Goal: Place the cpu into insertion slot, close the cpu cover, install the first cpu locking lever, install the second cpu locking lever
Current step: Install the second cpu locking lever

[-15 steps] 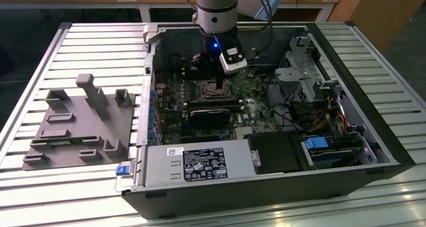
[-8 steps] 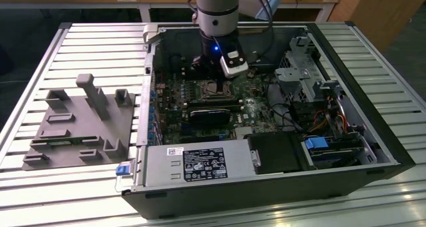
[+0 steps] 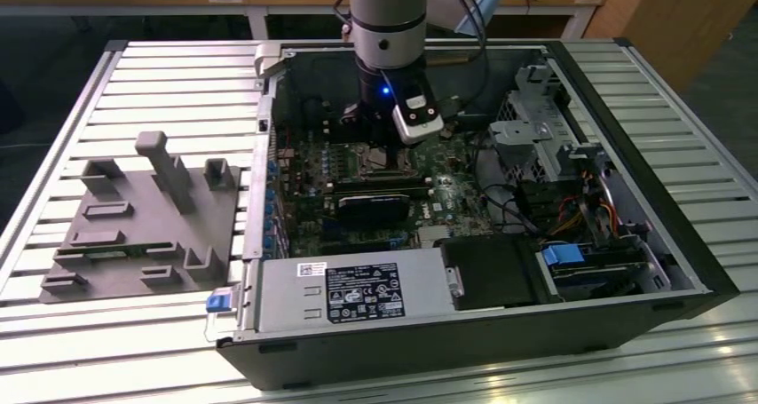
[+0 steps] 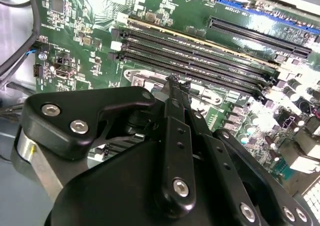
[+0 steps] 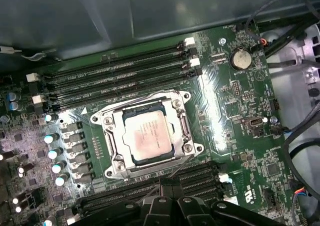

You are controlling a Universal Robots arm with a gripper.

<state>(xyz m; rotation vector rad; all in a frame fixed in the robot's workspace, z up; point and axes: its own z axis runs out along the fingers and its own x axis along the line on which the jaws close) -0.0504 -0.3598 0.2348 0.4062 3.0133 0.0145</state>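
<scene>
We see the cpu [image 5: 148, 135] seated in the slot [image 5: 111, 142], cover [image 5: 177, 117] down, just ahead of the gripper [image 5: 172, 206]; it is not gripped.

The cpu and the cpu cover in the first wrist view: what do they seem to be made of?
The cpu: its top looks like dull, matte metal, silvery-tan with a soft pinkish sheen rather than a sharp glare. The cpu cover around it looks like thin, bright bare metal, likely stamped steel, with crisp highlights along its edges. Neither can be confirmed by look alone.
</scene>
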